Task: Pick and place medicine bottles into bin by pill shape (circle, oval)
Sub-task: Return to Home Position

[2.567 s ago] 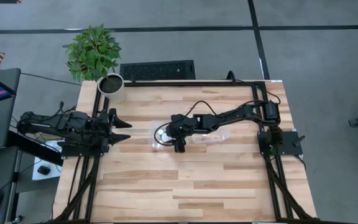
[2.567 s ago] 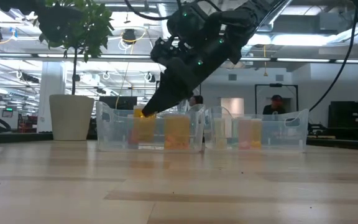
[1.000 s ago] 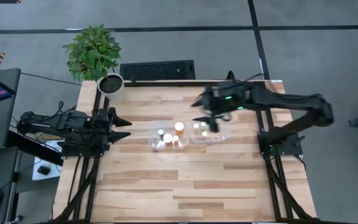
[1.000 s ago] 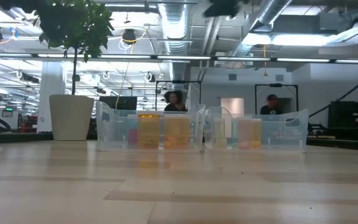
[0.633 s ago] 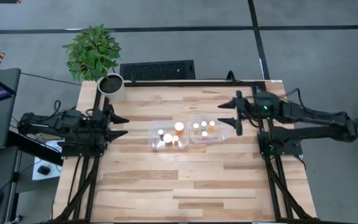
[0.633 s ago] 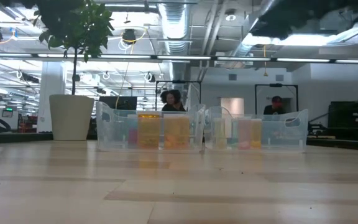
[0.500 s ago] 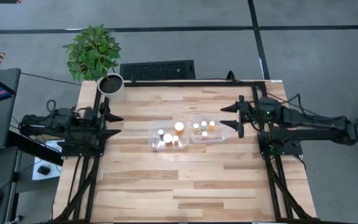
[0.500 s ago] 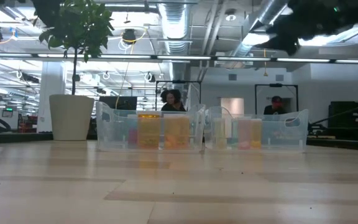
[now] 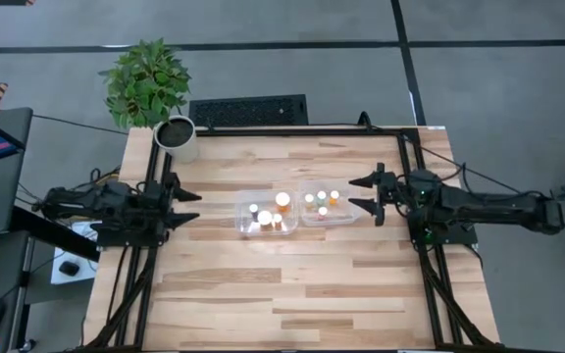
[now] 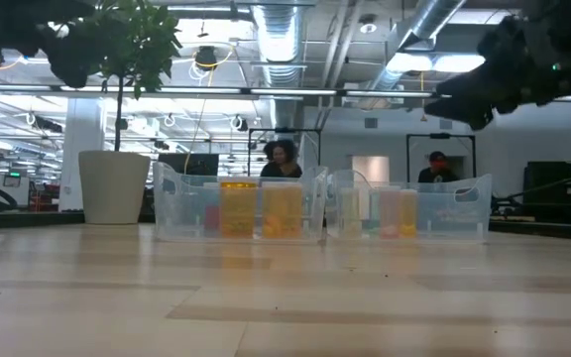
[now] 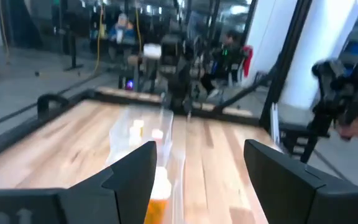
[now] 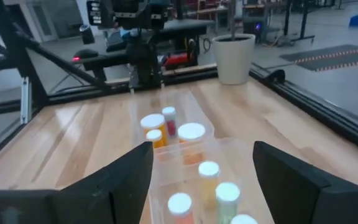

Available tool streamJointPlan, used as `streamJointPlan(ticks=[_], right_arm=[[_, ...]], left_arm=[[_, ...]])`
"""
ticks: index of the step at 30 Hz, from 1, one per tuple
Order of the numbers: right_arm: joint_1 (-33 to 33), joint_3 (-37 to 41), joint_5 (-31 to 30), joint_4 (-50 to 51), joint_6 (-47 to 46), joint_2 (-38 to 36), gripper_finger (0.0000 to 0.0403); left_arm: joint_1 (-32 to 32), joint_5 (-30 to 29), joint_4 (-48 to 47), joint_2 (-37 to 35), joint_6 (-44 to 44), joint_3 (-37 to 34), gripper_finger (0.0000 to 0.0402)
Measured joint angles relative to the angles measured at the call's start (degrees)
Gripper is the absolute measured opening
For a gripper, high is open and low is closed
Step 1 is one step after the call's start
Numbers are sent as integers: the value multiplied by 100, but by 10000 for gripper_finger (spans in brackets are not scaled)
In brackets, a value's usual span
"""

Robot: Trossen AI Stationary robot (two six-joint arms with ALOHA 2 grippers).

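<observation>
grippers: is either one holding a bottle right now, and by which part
Nothing is held. The left gripper and right gripper are both open and empty at the table's sides; the medicine bottles stand in the clear bins between them.

Grey floor [image 9: 518, 98] crossed by dark seams, leafy plant [image 9: 145, 83] in a white pot [image 9: 177, 137] set at a corner of the wooden table [image 9: 263, 294], black vented panel [image 9: 248, 110] laid nearby, ceiling ducts [image 10: 276, 30] and strip lights [image 10: 434, 61] seen overhead, two people [image 10: 282, 159] seen far behind.
</observation>
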State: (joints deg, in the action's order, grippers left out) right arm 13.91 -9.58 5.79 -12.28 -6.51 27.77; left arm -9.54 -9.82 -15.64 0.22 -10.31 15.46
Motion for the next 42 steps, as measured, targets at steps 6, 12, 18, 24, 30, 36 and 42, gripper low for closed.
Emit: streamJointPlan(ticks=[6,12,18,24,30,36,42], right_arm=[[13,584,-14,-621,-78,-9,286],[11,909,-61,-1104,-74,-6,286],[11,911,-297,-957,-74,-5,286],[11,915,-296,-659,-100,-4,286],[11,917,-293,-354,-100,-5,286],[11,922,-290,-84,-102,-2,286],[11,924,-288,40,-102,-5,286]], left_arm=[[0,13,330,4,-3,-513,235],[0,-98,602,7,-154,-981,235],[0,-51,952,54,-107,-1190,235],[2,16,898,16,-61,-1186,235],[2,13,893,14,-285,-1186,235],[2,15,887,14,-372,-1186,235],[2,15,881,14,-283,-1186,235]])
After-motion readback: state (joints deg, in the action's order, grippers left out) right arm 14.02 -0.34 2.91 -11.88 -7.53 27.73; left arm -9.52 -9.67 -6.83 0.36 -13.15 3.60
